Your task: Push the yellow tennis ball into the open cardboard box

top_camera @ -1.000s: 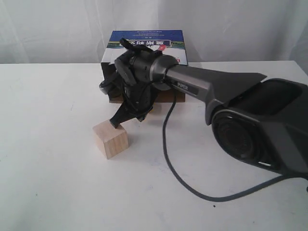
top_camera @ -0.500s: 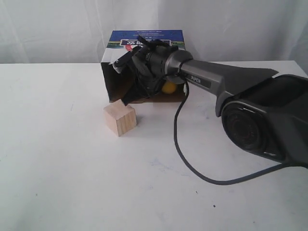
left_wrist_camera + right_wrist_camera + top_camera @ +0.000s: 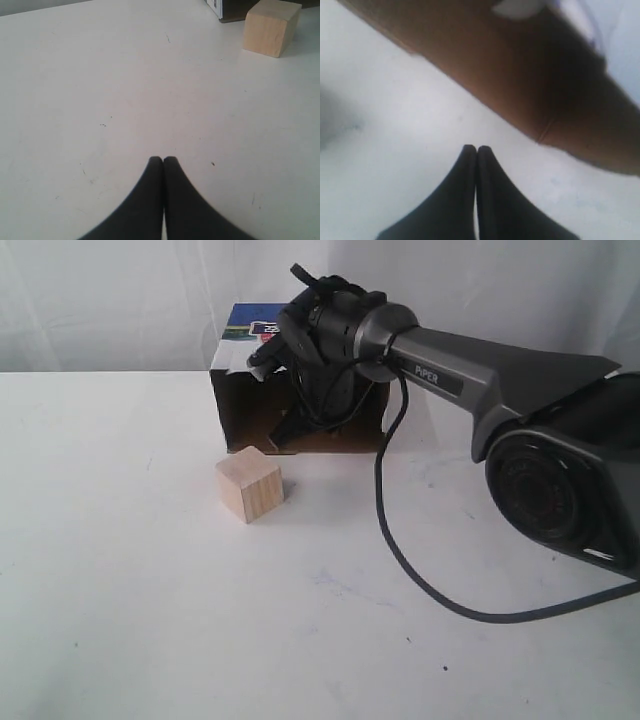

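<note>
The push looks nearly finished: the right end effector (image 3: 476,148), fingers together, hangs at the mouth of the box (image 3: 238,415). The ball is out of sight, probably inside behind the arm. Next, pull clear and check. The left end effector (image 3: 163,160) idles, also together.

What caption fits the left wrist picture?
Shut left gripper over white table, with wooden cube near the cardboard box corner.

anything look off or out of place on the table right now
Nothing is spilled or damaged. The pale wooden cube sits turned at an angle by the left front corner of the open brown cardboard box. The yellow tennis ball shows in no view.
</note>
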{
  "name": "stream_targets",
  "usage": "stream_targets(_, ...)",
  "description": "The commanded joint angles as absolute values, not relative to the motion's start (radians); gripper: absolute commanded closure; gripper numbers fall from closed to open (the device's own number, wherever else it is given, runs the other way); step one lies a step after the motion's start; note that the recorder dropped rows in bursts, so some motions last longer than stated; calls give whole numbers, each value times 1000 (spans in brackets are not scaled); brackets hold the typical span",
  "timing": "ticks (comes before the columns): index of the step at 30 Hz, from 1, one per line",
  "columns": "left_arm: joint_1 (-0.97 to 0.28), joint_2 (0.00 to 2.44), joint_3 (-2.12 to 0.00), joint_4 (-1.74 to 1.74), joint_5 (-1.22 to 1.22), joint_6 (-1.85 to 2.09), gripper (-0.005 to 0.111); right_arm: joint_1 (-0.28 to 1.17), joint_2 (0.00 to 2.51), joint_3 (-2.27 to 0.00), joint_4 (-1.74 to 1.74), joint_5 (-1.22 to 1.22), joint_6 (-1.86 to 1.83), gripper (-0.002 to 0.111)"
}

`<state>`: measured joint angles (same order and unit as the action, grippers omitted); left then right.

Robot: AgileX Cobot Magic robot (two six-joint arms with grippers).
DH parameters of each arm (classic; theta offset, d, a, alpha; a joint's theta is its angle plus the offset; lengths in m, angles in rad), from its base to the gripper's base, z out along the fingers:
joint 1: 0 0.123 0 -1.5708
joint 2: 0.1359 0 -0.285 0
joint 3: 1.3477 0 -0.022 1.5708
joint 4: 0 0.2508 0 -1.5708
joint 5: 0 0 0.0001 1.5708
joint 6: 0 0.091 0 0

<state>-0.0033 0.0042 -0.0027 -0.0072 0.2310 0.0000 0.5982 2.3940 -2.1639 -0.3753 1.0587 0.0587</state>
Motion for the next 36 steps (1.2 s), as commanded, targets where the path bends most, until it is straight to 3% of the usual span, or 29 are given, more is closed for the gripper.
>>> stream_targets(1,-4,0,0,-14,232,0,107,589,2382,-2160,-352,1221,48,108)
stream_targets(8,-4,0,0,-14,232,0,107,589,2249,-2074,-314,1221,99,108)
stream_targets(15,-4,0,0,-14,232,0,107,541,2076,-1962,-564,1221,68,108)
stream_targets(22,-4,0,0,-14,232,0,107,321,1913,-1754,-598,1221,126,108)
stream_targets(28,-4,0,0,-14,232,0,107,83,1750,-1524,-399,1207,182,108)
stream_targets(36,-4,0,0,-14,232,0,107,-35,1300,-1120,-240,567,186,108)
